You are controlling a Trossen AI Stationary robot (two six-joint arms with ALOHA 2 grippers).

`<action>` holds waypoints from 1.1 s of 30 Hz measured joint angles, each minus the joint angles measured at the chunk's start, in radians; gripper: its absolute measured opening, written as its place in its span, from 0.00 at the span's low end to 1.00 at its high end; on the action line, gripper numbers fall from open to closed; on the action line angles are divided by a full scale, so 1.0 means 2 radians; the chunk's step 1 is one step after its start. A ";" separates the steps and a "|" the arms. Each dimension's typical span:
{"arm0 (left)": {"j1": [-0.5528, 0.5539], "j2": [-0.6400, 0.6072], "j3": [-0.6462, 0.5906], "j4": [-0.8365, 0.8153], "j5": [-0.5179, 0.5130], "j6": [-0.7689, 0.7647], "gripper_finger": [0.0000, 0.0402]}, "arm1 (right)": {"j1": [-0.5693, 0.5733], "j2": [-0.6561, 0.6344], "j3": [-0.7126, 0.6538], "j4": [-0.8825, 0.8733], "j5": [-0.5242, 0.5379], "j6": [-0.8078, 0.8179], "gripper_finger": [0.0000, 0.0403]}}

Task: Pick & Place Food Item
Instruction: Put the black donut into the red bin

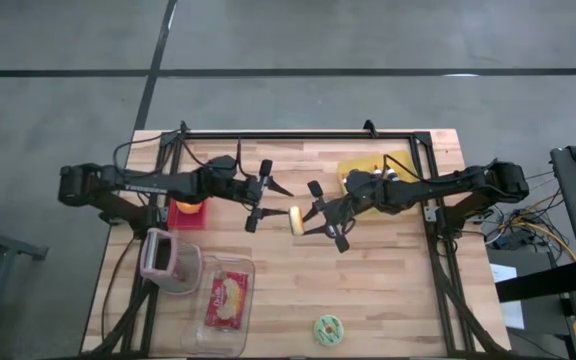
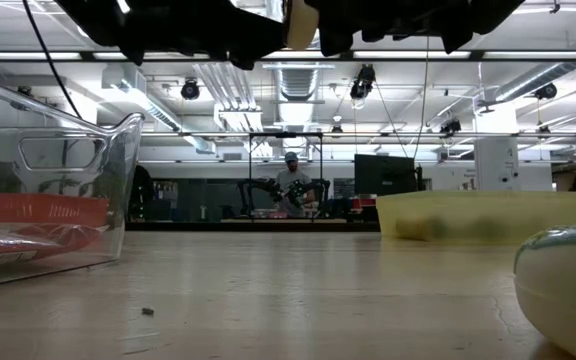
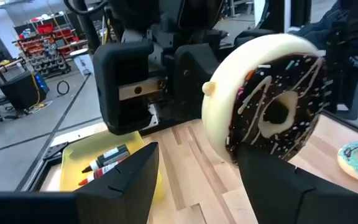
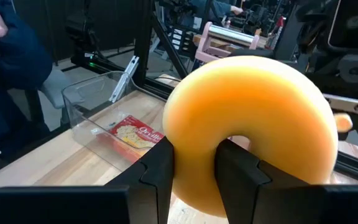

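The donut [image 1: 294, 219] hangs in the air above the middle of the bench [image 1: 388, 290], standing on edge, and the right pincer [image 1: 320, 222] has it, fingers [image 4: 160, 171] pinched through the hole and over the rim. From the right wrist we see its plain golden underside; from the left wrist, the chocolate icing with white drizzle and sprinkles. Facing it from the other side is the left pincer [image 1: 260, 200], jaws spread wide and holding nothing, the donut just off its tips. In the low view both arms sit high, well clear of the wood. Farther out, a clear tub [image 1: 224, 300] sits near the front left with a red-and-yellow box [image 1: 227, 298] lying inside it, and a pink holder [image 1: 160, 258] stands just beside the tub. A second donut [image 1: 328, 328] with teal icing lies on the bench at the front. At the back right, a yellow tray [image 1: 370, 165] holds markers. A red bin [image 1: 189, 213] sits under the left arm.
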 joint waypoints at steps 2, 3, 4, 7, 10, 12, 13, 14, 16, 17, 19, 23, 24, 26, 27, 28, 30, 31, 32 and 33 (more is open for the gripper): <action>0.000 -0.004 0.000 -0.008 0.010 -0.001 0.55 | 0.000 0.000 0.000 -0.002 0.000 0.000 0.25; 0.000 -0.006 0.000 -0.012 0.014 -0.002 0.55 | 0.000 0.000 0.000 -0.002 0.000 0.000 0.25; 0.000 -0.007 0.000 -0.016 0.018 -0.002 0.55 | 0.000 0.000 0.000 -0.002 0.000 0.000 0.25; 0.000 -0.009 0.000 -0.027 0.038 -0.004 0.55 | 0.000 0.000 -0.001 -0.004 0.001 0.000 0.25; 0.000 -0.009 0.000 -0.028 0.065 -0.010 0.55 | -0.001 0.000 -0.001 -0.004 0.002 0.000 0.25; 0.000 -0.010 0.000 -0.028 0.083 -0.011 0.55 | 0.000 0.000 -0.001 -0.004 0.002 0.000 0.25; 0.000 -0.010 0.000 -0.028 0.088 -0.012 0.55 | 0.000 0.000 -0.001 -0.004 0.001 0.000 0.25; 0.000 -0.010 0.000 -0.028 0.089 -0.012 0.55 | 0.000 0.000 -0.001 -0.004 0.001 0.000 0.25; 0.000 -0.012 0.000 -0.026 0.090 -0.012 0.55 | 0.000 0.000 -0.001 -0.003 0.001 0.000 0.25; 0.000 -0.012 0.000 -0.024 0.090 -0.012 0.55 | 0.000 0.000 -0.001 -0.003 0.001 0.000 0.25; 0.000 -0.012 0.000 -0.023 0.090 -0.012 0.55 | 0.000 0.000 -0.001 -0.003 0.001 0.000 0.25; 0.000 -0.012 0.000 -0.021 0.090 -0.012 0.55 | 0.000 0.000 -0.001 -0.003 0.001 0.000 0.25; 0.000 -0.012 0.000 -0.021 0.085 -0.012 0.55 | 0.000 0.000 -0.001 -0.003 0.001 0.000 0.25; 0.000 -0.012 0.000 -0.020 0.072 -0.011 0.55 | 0.000 0.000 -0.001 -0.003 0.001 0.000 0.25; 0.000 -0.012 0.000 -0.019 0.062 -0.011 0.55 | 0.000 0.000 -0.001 -0.002 0.001 0.000 0.25; 0.000 -0.012 0.000 -0.019 0.051 -0.011 0.55 | 0.000 0.000 -0.001 0.000 0.001 0.000 0.25; 0.000 -0.012 0.000 -0.019 0.038 -0.011 0.55 | 0.000 0.000 -0.001 0.000 0.002 0.000 0.25; 0.000 -0.012 0.000 -0.019 0.038 -0.011 0.55 | 0.000 0.000 -0.001 0.001 0.001 0.000 0.25; 0.000 -0.012 0.000 -0.019 0.038 -0.011 0.55 | 0.000 0.000 -0.001 0.000 0.002 0.000 0.25; 0.000 -0.012 0.000 -0.019 0.038 -0.011 0.55 | 0.000 0.000 -0.001 0.000 0.001 0.000 0.25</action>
